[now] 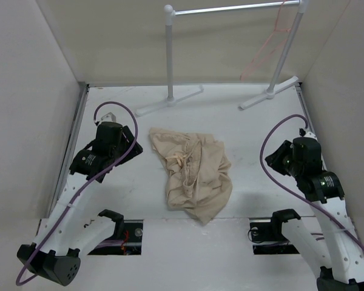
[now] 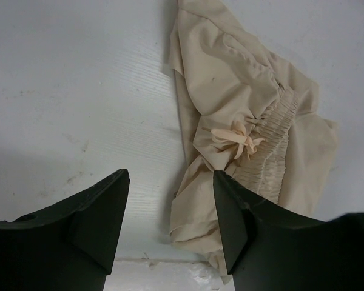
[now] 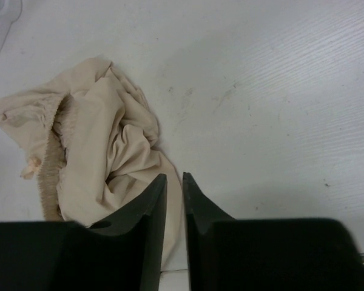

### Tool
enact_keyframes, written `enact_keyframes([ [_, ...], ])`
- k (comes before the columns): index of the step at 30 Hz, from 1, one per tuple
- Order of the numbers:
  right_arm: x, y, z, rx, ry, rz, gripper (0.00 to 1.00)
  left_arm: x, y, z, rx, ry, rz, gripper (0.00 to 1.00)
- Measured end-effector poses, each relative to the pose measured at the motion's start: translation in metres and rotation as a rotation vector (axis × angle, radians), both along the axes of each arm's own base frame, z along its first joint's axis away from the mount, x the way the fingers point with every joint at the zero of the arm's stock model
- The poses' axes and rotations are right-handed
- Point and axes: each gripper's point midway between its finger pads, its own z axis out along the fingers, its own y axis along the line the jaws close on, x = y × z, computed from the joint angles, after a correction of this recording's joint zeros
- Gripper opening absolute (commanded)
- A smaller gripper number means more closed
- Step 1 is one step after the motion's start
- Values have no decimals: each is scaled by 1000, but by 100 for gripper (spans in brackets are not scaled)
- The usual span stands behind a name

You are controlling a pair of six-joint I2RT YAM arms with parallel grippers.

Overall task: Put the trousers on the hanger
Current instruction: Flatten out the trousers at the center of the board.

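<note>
Hanger (image 1: 259, 56) faint against the wall, hook too thin to resolve; near edge of trousers (image 3: 103, 151) partly hidden behind right gripper (image 3: 174, 176) in its own wrist view.

Table (image 1: 249, 130): bears all items below.
Trousers (image 1: 191, 176): heaped on the table, centre of the top view.
Rack (image 1: 170, 60): stands on the table behind the trousers, upper centre to upper right.
Hanger (image 1: 268, 45): hung from the rack's bar, upper right.
Left gripper (image 2: 170, 182): left of the trousers, near.
Right gripper (image 3: 174, 182): right of the trousers, apart.

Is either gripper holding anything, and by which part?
Nothing is held. The left gripper is open, the right gripper nearly shut; both empty, off the trousers.
</note>
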Motion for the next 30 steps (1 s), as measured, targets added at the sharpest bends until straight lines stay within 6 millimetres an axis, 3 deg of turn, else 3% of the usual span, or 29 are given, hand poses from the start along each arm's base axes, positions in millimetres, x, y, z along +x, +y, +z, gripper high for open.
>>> enact_keyframes([
  [5, 0, 0, -1, -4, 4, 4, 42, 1, -1, -1, -10, 4, 0, 56],
  [13, 0, 0, -1, -4, 4, 4, 46, 3, -4, 2, -27, -7, -3, 57],
  [14, 0, 0, -1, -4, 4, 5, 43, 3, -4, 2, -29, -7, -3, 57],
  [18, -1, 5, -1, 3, 6, 24, 13, 4, -7, -2, -42, -7, -8, 56],
  [21, -3, 20, -3, 22, 24, 81, 8, 3, -15, -12, -60, 9, -28, 46],
  [24, -7, 47, -11, 38, 60, 186, 15, 0, -29, -30, -76, 46, -63, 37],
  [27, -15, 81, -28, 44, 125, 308, 40, -4, -45, -51, -81, 98, -97, 37],
  [30, -20, 114, -48, 32, 190, 410, 49, -12, -64, -75, -84, 151, -138, 42],
])
